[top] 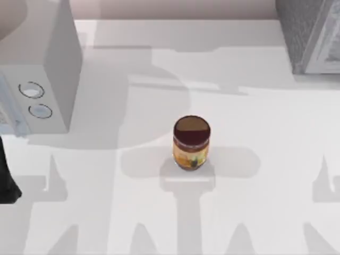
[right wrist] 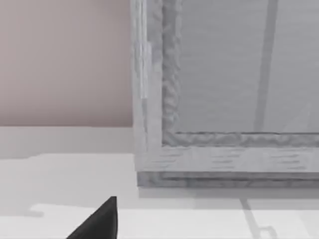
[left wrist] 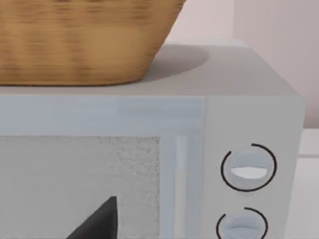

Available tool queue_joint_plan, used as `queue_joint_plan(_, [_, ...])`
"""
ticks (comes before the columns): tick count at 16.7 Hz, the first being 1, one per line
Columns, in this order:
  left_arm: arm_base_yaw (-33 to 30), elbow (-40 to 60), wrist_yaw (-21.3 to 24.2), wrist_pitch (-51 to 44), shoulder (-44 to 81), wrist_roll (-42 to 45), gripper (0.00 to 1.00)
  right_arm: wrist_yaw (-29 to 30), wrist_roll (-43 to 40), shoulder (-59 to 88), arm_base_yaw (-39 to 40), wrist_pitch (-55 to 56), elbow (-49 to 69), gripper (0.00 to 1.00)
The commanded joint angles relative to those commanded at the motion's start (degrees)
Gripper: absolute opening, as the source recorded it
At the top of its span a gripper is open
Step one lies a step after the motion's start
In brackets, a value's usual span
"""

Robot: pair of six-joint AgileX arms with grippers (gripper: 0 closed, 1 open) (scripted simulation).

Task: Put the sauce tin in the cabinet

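Note:
The sauce tin (top: 191, 142) stands upright near the middle of the table, with a dark maroon top and a yellow-orange label. Nothing touches it. The cabinet (top: 311, 34), dark-grey and speckled with a white-framed pale front, sits at the far right corner; the right wrist view faces that front (right wrist: 224, 89) from close by. A dark part of my left arm (top: 6, 175) shows at the table's left edge, well away from the tin. A dark tip of my left gripper (left wrist: 97, 221) points at the dialled box. A dark tip of my right gripper (right wrist: 97, 219) hangs above the table before the cabinet.
A smooth pale-grey box with two round dials (top: 40, 79) stands at the far left, its glass door and dials (left wrist: 248, 168) close in the left wrist view. A wicker basket (left wrist: 75, 40) rests on top of it. The white table (top: 255, 212) lies open around the tin.

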Motion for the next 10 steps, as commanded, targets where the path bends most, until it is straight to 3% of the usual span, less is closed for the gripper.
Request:
queue_joint_plan(5, [0.0, 0.0, 0.0, 0.0, 0.0, 0.0, 1.0, -1.35, 0.32, 2.35, 0.8, 1.61, 1.1, 1.0])
queue_joint_plan(10, [0.0, 0.0, 0.0, 0.0, 0.0, 0.0, 1.0, -8.71, 1.11, 16.95, 4.09, 9.86, 7.09, 1.0])
